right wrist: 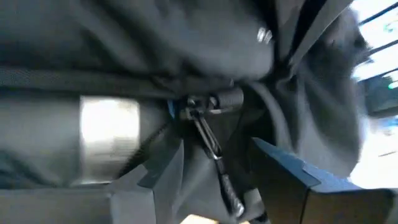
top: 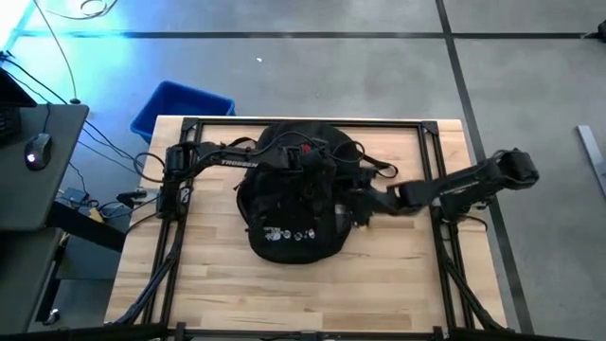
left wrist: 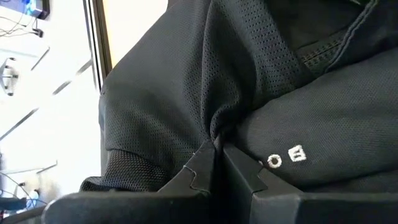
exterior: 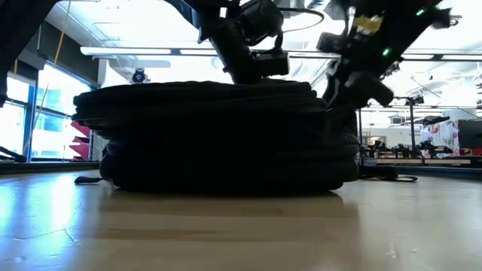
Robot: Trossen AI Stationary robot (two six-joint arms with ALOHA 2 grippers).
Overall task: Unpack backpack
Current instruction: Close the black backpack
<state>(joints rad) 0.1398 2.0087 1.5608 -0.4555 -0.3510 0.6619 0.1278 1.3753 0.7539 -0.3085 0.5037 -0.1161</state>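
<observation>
The black backpack [top: 289, 204] lies flat in the middle of the table, front side up, with its row of small pins [top: 289, 233] toward the near edge. In the low view the backpack [exterior: 226, 135] is a wide dark mound. My left gripper [top: 305, 159] is over the bag's far part and is shut on black mesh fabric [left wrist: 186, 93]. My right gripper [top: 363, 204] is at the bag's right side, open. Its fingers [right wrist: 280, 165] stand on either side of a metal zipper pull [right wrist: 211, 146] that hangs from the slider [right wrist: 205, 106]. My left gripper [left wrist: 216, 150] pinches a small gathered fold of the backpack's mesh fabric [left wrist: 214, 127] between its two fingertips. Creases run out from the pinch, so the cloth is drawn taut there. The backpack's body stays on the table.
A blue bin [top: 180, 109] stands on the floor beyond the table's far left corner. A dark desk with a mouse [top: 38, 152] is at the left. Black frame rails [top: 436, 152] run along the table's sides. Bare wood [top: 303, 294] lies near the near edge.
</observation>
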